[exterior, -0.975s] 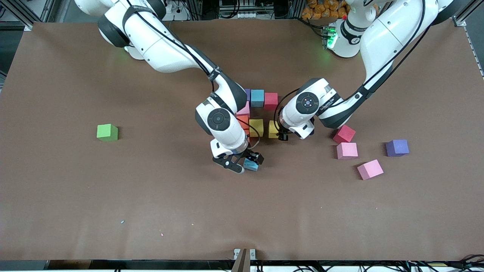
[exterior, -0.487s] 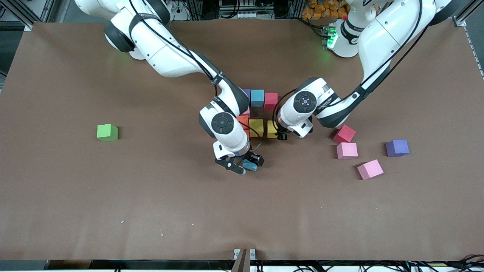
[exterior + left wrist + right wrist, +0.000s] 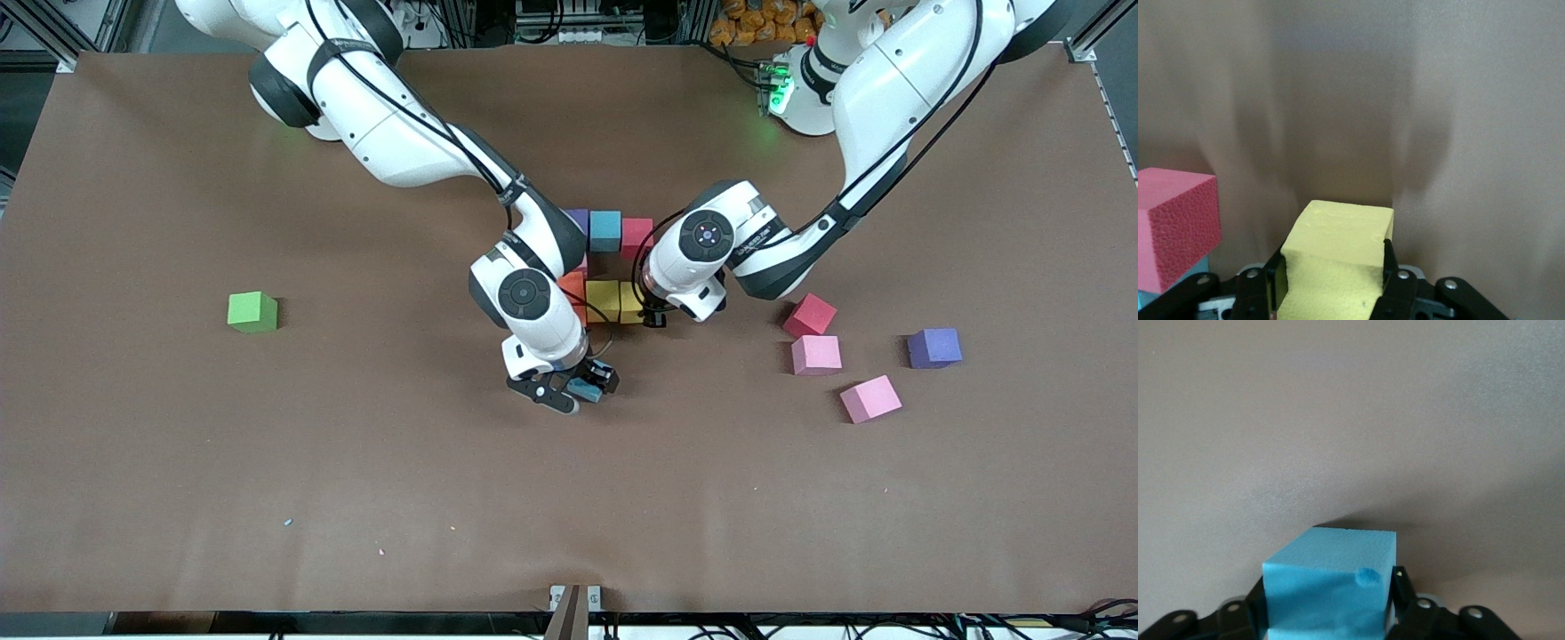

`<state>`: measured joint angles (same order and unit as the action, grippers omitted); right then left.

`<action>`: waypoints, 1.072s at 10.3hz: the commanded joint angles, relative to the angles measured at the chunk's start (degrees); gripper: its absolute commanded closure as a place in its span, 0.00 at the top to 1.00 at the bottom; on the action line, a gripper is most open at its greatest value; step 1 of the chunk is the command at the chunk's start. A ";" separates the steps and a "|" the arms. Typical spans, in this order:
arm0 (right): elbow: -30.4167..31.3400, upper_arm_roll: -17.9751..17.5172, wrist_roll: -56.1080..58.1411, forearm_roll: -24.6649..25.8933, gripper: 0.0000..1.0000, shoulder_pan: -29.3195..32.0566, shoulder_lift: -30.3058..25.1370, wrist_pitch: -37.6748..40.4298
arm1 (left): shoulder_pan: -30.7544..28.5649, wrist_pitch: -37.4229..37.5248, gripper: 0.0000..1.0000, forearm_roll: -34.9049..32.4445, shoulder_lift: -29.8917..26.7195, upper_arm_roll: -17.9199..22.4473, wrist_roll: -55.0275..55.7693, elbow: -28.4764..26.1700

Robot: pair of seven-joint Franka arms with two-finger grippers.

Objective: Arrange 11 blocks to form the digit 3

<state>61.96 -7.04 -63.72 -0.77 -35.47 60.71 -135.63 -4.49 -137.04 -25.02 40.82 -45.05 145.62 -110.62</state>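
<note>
Two grippers work near the middle of the brown bench [image 3: 178, 444]. The right gripper [image 3: 576, 388] is closing its fingers around a light blue block [image 3: 1328, 583], low at the bench and nearer to the front camera than the group. The left gripper [image 3: 647, 313] has its fingers clenched on a yellow block [image 3: 1335, 257], just beside another yellow block [image 3: 602, 300] in the group of blocks [image 3: 605, 229]. A red block [image 3: 809, 314], two pink blocks [image 3: 815, 354] and a purple block [image 3: 933, 347] lie apart toward the left arm's end. A green block [image 3: 252, 311] lies alone toward the right arm's end.
</note>
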 commanded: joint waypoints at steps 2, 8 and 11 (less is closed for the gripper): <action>-2.37 0.01 4.20 1.21 0.00 0.32 1.26 2.02 | 2.73 -0.07 0.05 0.59 0.75 2.16 0.72 1.63; -2.72 0.19 22.12 1.04 0.00 0.75 -1.38 5.55 | 2.91 0.02 1.00 -0.03 0.75 2.60 -1.29 1.55; -2.02 0.10 27.76 0.60 0.00 0.58 -0.85 7.12 | 2.47 0.63 1.00 -0.11 -0.12 2.51 -3.13 1.55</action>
<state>59.23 -6.26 -38.61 -0.64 -35.25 60.08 -129.72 -2.46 -137.01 -25.04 41.46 -42.99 143.90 -109.61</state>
